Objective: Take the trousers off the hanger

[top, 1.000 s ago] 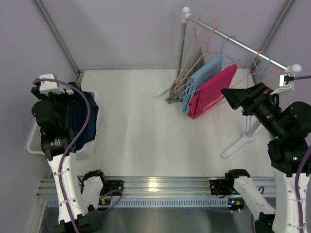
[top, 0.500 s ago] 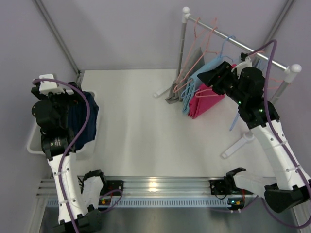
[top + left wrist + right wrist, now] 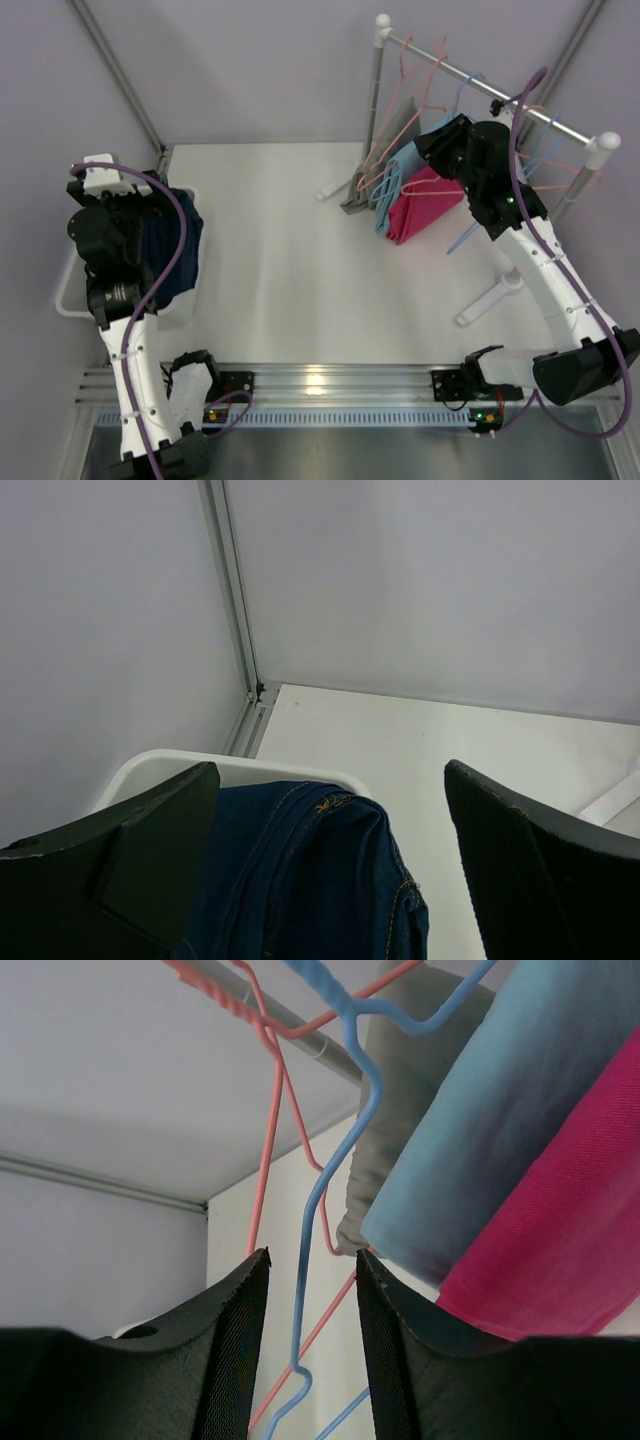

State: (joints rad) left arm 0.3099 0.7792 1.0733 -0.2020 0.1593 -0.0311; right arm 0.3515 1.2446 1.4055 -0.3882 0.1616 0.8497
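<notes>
Magenta pink trousers (image 3: 425, 205) hang folded over a hanger on the rack, beside a light blue pair (image 3: 405, 162); both show in the right wrist view, the magenta pair (image 3: 570, 1250) and the light blue pair (image 3: 500, 1130). My right gripper (image 3: 434, 140) is open at the rack; in its wrist view (image 3: 310, 1255) a blue hanger wire (image 3: 350, 1040) runs between the fingers without being pinched. Navy blue trousers (image 3: 175, 245) lie in a white basket (image 3: 62, 295). My left gripper (image 3: 330, 780) hovers open above them (image 3: 300, 880). The black speckled pair is out of view.
A grey cloth (image 3: 400, 1110) hangs behind the light blue pair. Empty pink hangers (image 3: 270, 1140) hang on the rack bar (image 3: 450, 65). The rack's white foot (image 3: 490, 295) reaches onto the table at the right. The basket rim (image 3: 200, 762) stands near the left wall.
My right arm has swung from the right side up to the rack, bringing its open gripper around the blue hanger wire. The left arm has not moved.
</notes>
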